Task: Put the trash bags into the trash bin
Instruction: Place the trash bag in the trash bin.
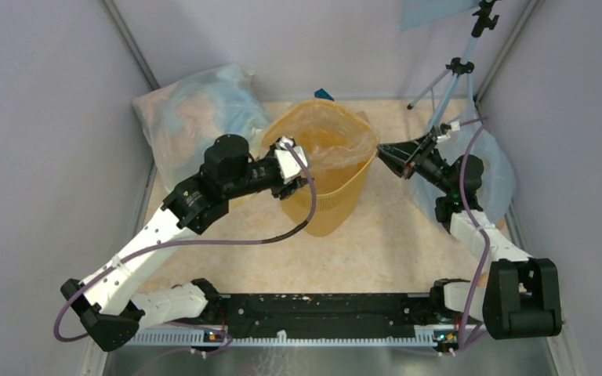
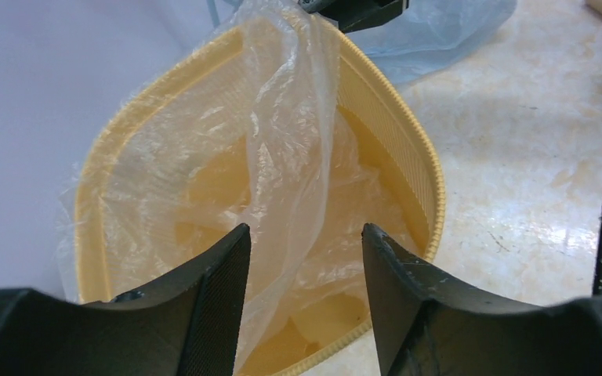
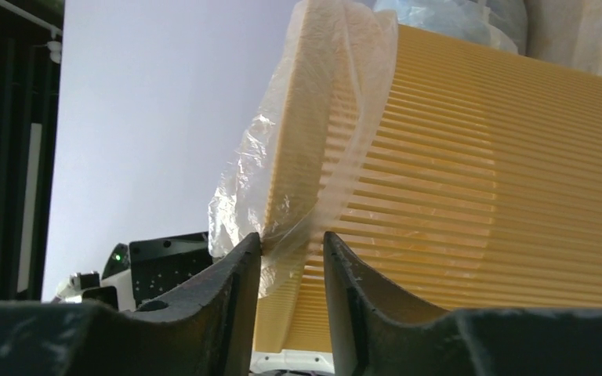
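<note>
Clear, wrinkly film already sits inside the yellow bin (image 1: 337, 207), which stands on the tabletop (image 1: 376, 251) toward the middle of its far edge. The trash bag (image 2: 282, 117) covers only the back part of the bin's mouth and laps over the rim on several sides, so I judge the main part not yet done: the bag is only partly in. What is left is more than tidying. One loose fold runs from the rim by my right jaws down across the opening. It passes between my left jaws, which stand wide at the bin's left rim and clamp nothing. My right jaws are at the bin's right rim, narrow but not closed. A flap hanging down the outside wall lies in their gap, not pinched as far as I can see. Fold and flap need tucking in.
</note>
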